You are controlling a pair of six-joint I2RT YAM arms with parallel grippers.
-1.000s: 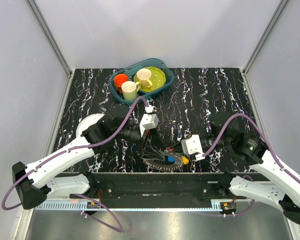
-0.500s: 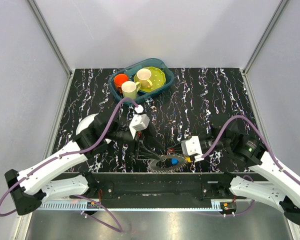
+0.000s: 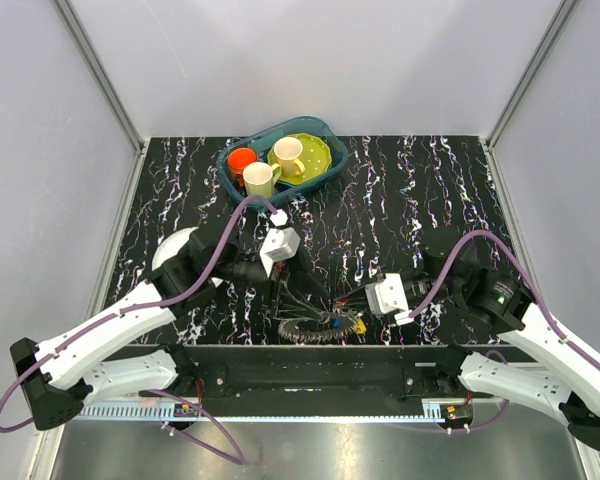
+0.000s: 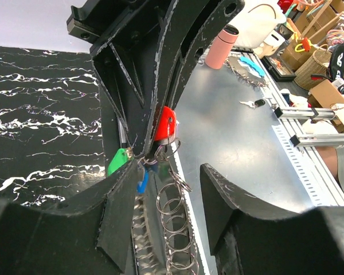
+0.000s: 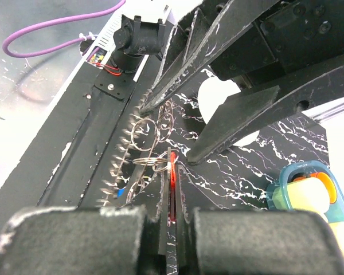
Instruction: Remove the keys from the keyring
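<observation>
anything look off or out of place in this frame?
Nothing spilled or broken. Only oddity: the keyring lies at the very near edge of the table, beside the black base rail, both grippers crowded over it. The right gripper pinches the red key edge-on; the left gripper sits open astride the small linked rings.

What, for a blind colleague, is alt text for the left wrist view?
The right tool pinches a red key, seen past the left tool's open fingers. A green key, a blue key and linked rings cluster at its tip.
</observation>
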